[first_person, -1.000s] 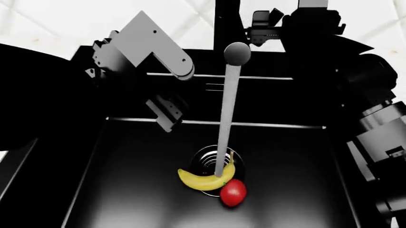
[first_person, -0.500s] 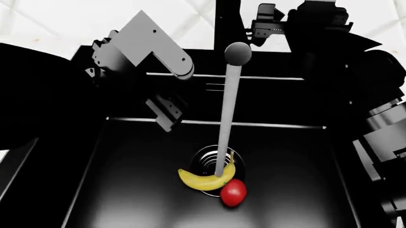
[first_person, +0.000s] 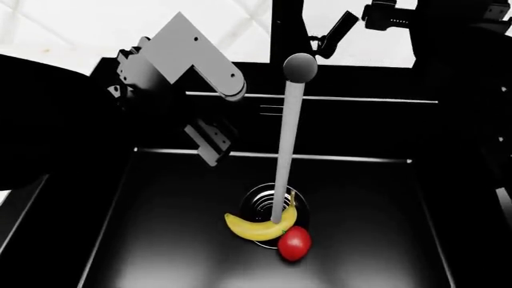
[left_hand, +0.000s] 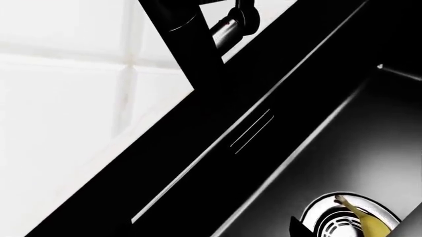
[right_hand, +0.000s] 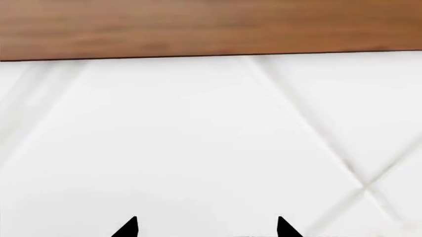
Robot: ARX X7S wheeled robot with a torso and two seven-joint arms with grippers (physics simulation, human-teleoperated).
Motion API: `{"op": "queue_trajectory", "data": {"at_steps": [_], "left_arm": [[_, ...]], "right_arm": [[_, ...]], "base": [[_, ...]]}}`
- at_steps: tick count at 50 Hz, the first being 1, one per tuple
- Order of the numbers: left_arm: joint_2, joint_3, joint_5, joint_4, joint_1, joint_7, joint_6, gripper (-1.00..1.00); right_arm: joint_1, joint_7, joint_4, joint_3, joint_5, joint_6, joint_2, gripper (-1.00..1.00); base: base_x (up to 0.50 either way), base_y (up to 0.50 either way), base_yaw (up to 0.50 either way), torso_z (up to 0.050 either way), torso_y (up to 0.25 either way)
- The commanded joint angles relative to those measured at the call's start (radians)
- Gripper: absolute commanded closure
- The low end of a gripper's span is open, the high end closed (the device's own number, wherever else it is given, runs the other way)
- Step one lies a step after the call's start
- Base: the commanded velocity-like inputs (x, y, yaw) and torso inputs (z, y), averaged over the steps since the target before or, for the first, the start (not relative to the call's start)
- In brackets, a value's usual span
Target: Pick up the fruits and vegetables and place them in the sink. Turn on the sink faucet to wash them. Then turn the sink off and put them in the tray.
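A yellow banana [first_person: 258,228] and a red tomato [first_person: 294,243] lie touching on the floor of the black sink [first_person: 160,240], beside the drain [first_person: 264,201]. A grey stream of water [first_person: 284,150] runs from the sink faucet's round spout [first_person: 298,67] onto the banana. The faucet column [first_person: 286,24] has its lever [first_person: 336,27] tilted. My left gripper [first_person: 210,143] hangs open and empty over the sink's back left. My right gripper [first_person: 384,12] is open and empty up by the wall, right of the lever. The left wrist view shows the faucet [left_hand: 191,44] and the banana's tip [left_hand: 369,224]. The tray is out of view.
White diagonal wall tiles [right_hand: 197,138] and a wooden strip [right_hand: 211,24] fill the right wrist view. The sink's slot overflow [left_hand: 250,129] sits on the back wall. My dark right arm [first_person: 472,150] covers the sink's right side.
My right gripper has moved up and to the right, away from the faucet lever, which now shows uncovered. Water keeps running. Left arm, banana and tomato are still.
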Motion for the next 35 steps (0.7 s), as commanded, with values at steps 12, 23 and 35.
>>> {"op": "queue_trajectory", "data": {"at_steps": [12,23,35], "left_arm": [[-0.014,-0.007,-0.010,-0.011,-0.012,0.003,0.001,-1.00],[-0.012,-0.007,-0.017,-0.009,-0.016,-0.002,-0.002,-1.00],[-0.005,-0.002,-0.013,-0.010,-0.016,-0.001,0.002,-1.00]], "right_arm": [[-0.050,0.009,-0.016,0.025,0.008,-0.027,0.034,-1.00],[-0.064,0.008,0.004,0.020,0.005,-0.025,0.031,-1.00],[-0.073,-0.019,0.057,0.005,-0.015,-0.042,-0.003,-1.00]], "base": [[0.00,0.00,0.00,0.000,0.000],[0.00,0.00,0.00,0.000,0.000],[0.00,0.00,0.00,0.000,0.000]]}}
